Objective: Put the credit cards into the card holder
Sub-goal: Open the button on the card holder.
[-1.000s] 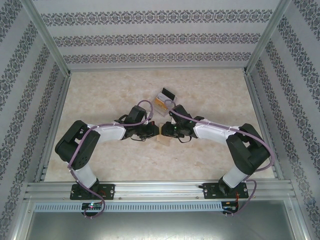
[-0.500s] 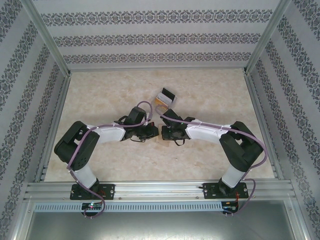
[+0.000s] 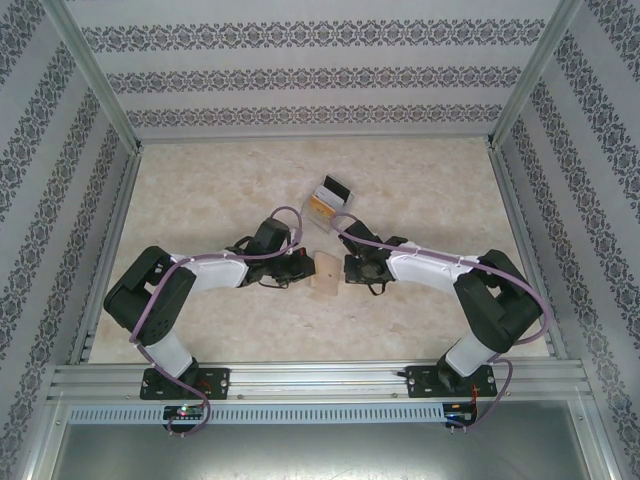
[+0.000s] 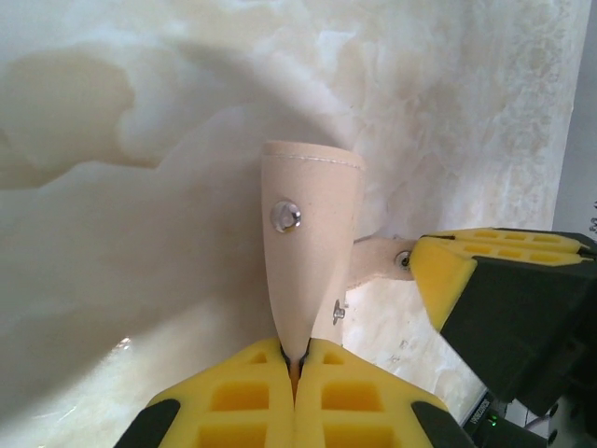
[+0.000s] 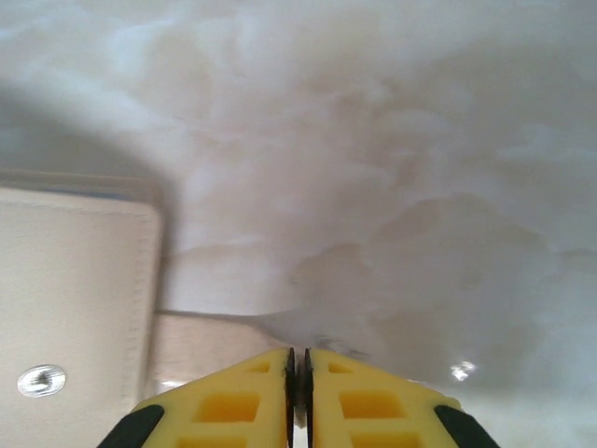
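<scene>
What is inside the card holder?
The card holder shows its tan outside and a snap stud; no card sticks out. Its own folded flaps cover the inside.

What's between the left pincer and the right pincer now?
The card holder, seen in the top view: the left pincer is shut on one edge, the right pincer meets its flap.

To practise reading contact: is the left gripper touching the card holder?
Touching. The left wrist view shows the left gripper shut on the card holder, its tan edge pinched between the yellow fingers.
</scene>
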`<state>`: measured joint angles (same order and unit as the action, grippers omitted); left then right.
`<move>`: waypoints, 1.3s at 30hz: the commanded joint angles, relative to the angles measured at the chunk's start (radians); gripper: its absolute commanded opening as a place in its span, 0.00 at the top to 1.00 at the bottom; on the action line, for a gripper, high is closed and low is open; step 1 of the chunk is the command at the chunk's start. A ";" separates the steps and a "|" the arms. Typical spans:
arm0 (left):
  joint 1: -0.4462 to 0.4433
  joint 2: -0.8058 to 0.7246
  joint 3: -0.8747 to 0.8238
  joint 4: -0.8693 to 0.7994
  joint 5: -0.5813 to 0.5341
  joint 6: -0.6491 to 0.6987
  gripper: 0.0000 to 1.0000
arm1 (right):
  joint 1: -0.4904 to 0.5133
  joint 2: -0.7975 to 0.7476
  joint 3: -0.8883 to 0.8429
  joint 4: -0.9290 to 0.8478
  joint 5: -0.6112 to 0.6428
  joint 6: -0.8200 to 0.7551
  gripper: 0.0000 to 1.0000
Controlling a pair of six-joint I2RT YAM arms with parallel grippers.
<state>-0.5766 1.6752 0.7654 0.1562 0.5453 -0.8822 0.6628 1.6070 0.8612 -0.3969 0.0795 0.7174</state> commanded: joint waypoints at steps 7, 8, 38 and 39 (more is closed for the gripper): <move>-0.007 -0.015 -0.026 0.014 -0.025 -0.027 1.00 | -0.018 0.013 -0.020 -0.098 0.064 -0.053 0.80; -0.008 -0.015 -0.027 0.013 -0.029 -0.030 1.00 | -0.018 0.014 -0.022 -0.100 0.063 -0.055 0.80; -0.022 -0.046 -0.032 -0.021 -0.060 -0.018 0.98 | -0.006 0.047 0.023 0.067 -0.185 -0.058 0.90; -0.022 -0.046 -0.034 -0.021 -0.059 -0.018 0.99 | -0.012 0.047 0.012 0.070 -0.183 -0.060 0.90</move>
<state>-0.5835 1.6596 0.7460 0.1577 0.5110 -0.9024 0.6628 1.6524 0.8982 -0.2958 -0.1429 0.6548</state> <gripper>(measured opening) 0.052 0.097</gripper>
